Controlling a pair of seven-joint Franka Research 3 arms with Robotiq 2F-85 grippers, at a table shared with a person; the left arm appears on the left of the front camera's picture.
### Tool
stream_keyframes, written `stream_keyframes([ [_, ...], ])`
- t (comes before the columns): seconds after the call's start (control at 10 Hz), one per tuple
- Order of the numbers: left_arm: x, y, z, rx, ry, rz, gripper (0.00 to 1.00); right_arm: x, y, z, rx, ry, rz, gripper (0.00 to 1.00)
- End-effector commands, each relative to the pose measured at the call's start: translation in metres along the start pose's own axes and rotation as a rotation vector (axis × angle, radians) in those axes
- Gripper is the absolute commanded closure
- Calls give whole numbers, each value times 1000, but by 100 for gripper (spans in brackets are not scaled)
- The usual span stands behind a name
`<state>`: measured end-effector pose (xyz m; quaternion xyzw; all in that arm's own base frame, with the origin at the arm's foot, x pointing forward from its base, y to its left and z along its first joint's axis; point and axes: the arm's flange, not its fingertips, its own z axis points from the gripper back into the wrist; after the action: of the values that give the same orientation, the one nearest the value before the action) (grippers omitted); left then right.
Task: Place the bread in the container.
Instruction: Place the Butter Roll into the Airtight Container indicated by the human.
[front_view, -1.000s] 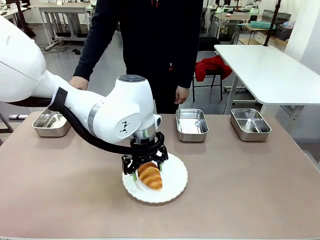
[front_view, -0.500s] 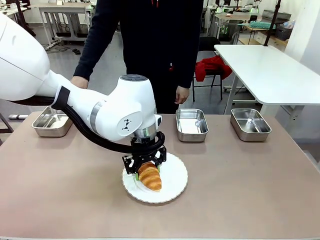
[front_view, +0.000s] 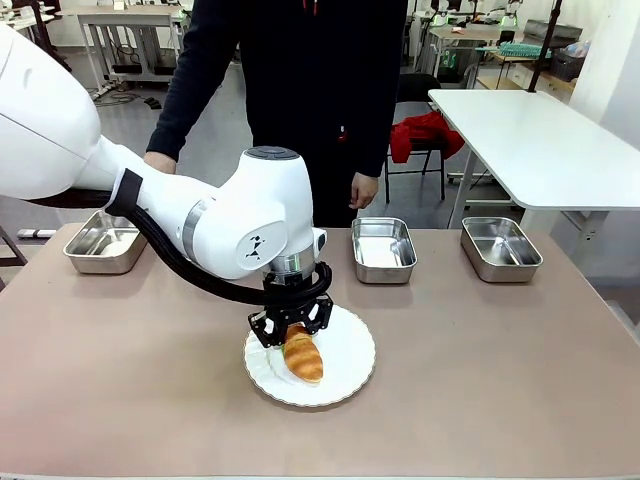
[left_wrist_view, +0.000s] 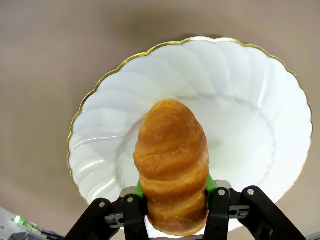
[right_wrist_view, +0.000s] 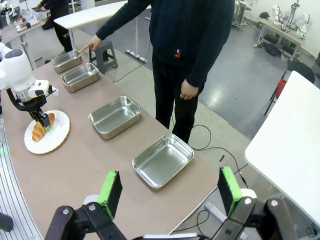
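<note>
- Now your left pincer (left_wrist_view: 172, 202) is clenched on one end of the croissant (left_wrist_view: 172, 160), over the white plate (left_wrist_view: 240, 100); your right pincer (right_wrist_view: 170, 192) stands released.
- Lift straight up first, so the free tip clears the rim.
- Squeeze no harder: flaky crust crushes.
- Carry it level to the steel pan (front_view: 105, 248) beside the person's hand (front_view: 157, 165), likely the target, and lower before letting go.

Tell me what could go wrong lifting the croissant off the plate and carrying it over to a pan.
1. The left gripper pinches the croissant at one end, with most of it sticking out beyond the grip over the white plate. It may droop, tear or slip on the lift.
2. The person's hand is by the steel pan at the row's end. Carrying the croissant there risks brushing the hand.
</note>
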<state>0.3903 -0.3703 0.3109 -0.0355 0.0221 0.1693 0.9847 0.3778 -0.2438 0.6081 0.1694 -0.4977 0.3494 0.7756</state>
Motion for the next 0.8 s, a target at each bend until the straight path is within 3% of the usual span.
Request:
stream_keyframes([
  [0.0,13,12,24,-83,-23,-3,54,2,1,0,3,-7,5,0],
  [0.3,58,57,110,-159,-29,-146,54,2,1,0,3,-7,5,0],
  [0.5,94,98,137,-138,-32,-215,54,2,1,0,3,-7,5,0],
  [0.7,127,146,149,-93,-28,-371,54,2,1,0,3,-7,5,0],
])
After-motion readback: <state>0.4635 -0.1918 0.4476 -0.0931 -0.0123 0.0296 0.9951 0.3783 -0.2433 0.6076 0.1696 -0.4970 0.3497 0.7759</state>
